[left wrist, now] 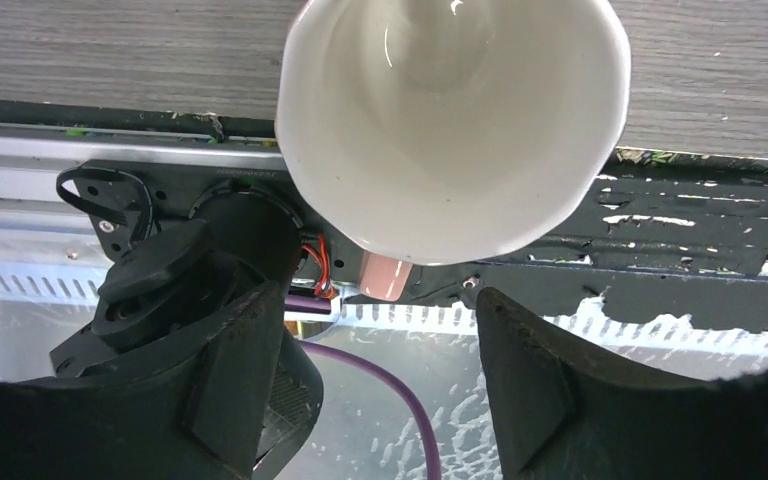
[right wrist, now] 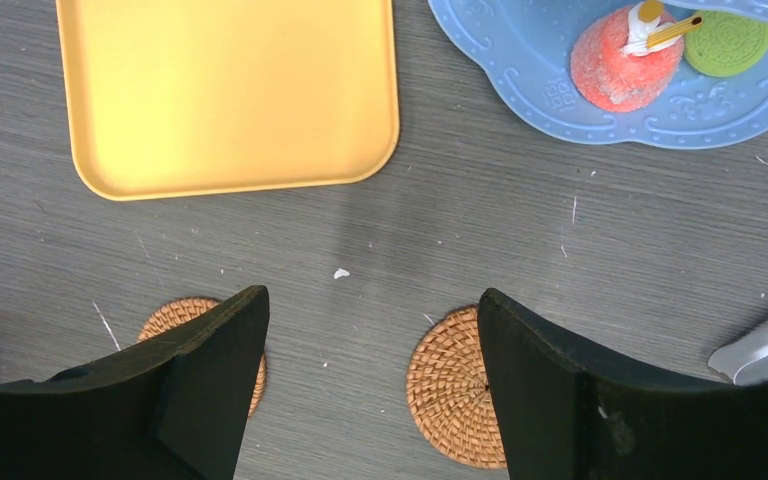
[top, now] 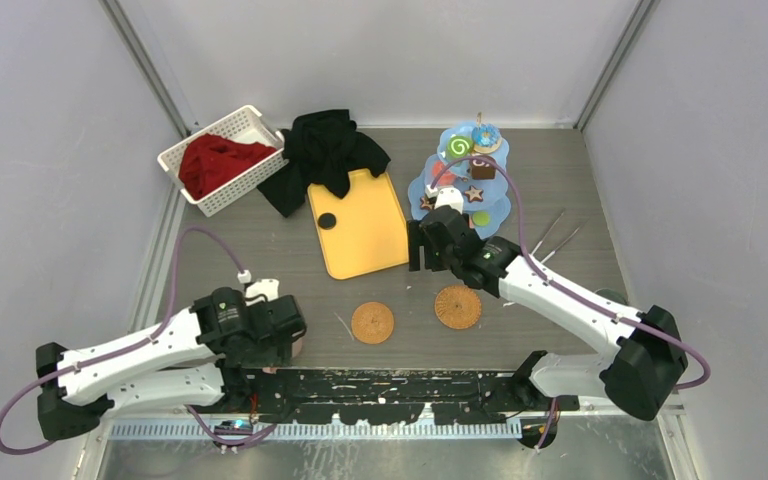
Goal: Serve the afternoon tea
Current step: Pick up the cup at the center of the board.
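Currently the left claw [left wrist: 372, 296] hangs at the near-left edge of the grey wood-grain tabletop [left wrist: 110, 50], with its fingers apart and gripping nothing. The cream ceramic mug with a pink handle [left wrist: 450, 130] sits just beyond the fingertips, its mouth turned towards the wrist camera and its handle pointing into the gap. No finger visibly touches it, and I cannot tell whether it rests on the tabletop. The right claw [right wrist: 375, 292] is wide open and empty. It is above bare tabletop beyond two round woven coasters [right wrist: 450, 400], just on the near side of the pale-blue three-tier scalloped stand [top: 500, 215] at far right. The stand carries small toy sweets, among them a green swirl roll [top: 459, 147], a blue donut [top: 487, 137] and a star cookie [top: 474, 193]. Left of it lies a flat yellow tray [top: 365, 240].
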